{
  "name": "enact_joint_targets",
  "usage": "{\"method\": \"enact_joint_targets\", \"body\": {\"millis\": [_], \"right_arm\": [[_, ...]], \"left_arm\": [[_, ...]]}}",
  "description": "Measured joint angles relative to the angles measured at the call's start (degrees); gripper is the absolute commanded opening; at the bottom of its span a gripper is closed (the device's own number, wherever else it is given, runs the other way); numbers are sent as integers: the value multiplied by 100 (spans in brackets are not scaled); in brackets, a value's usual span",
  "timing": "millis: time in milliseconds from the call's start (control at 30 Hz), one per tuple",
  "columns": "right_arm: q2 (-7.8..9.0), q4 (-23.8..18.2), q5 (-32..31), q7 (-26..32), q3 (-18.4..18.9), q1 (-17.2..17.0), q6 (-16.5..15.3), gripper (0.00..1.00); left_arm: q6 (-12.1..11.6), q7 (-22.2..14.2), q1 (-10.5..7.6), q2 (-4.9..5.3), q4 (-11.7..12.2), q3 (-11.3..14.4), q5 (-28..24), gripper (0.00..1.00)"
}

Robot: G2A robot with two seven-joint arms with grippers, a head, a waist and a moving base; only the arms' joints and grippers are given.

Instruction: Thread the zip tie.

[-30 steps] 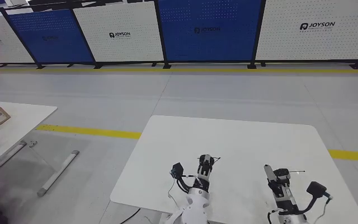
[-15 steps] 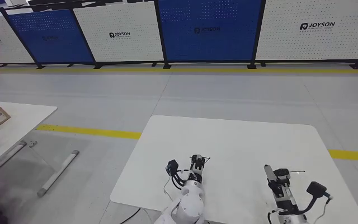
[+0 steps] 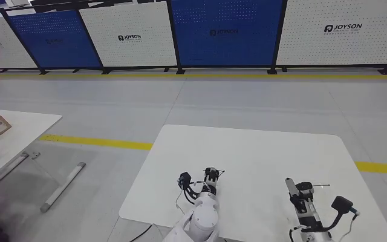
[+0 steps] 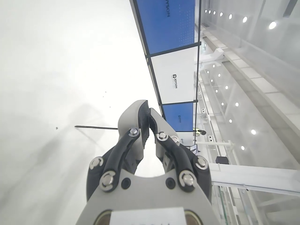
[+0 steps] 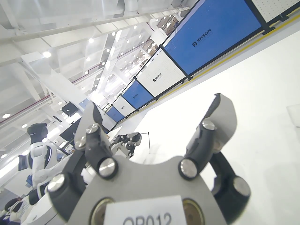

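Note:
A thin black zip tie sticks out sideways from my left gripper, whose pads are shut on it well above the white table. From above, the left gripper is near the table's front edge, left of centre, with the zip tie pointing right. My right gripper stands wide open with nothing between its fingers. It is near the front right. Farther off in the right wrist view are the left gripper and the zip tie. A second thin dark strand lies just right of the right gripper.
Most of the white table beyond both grippers is bare. Another white table stands off to the left across the floor. Blue and white partition panels line the back of the room. My own body is in the right wrist view.
My left gripper has drawn back to the left and toward the table's front edge, carrying the zip tie with it. The right arm has kept still.

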Motion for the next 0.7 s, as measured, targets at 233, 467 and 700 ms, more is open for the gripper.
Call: {"method": "enact_joint_targets", "body": {"millis": [233,467,700], "right_arm": [[0,0,0,0,0,0,0,100],[0,0,0,0,0,0,0,100],[0,0,0,0,0,0,0,100]], "left_arm": [[97,-100,-2,0,44,32,103,27],[104,-86,-38,-17,80,12,55,25],[46,-91,-30,-24,54,-6,49,28]]}}
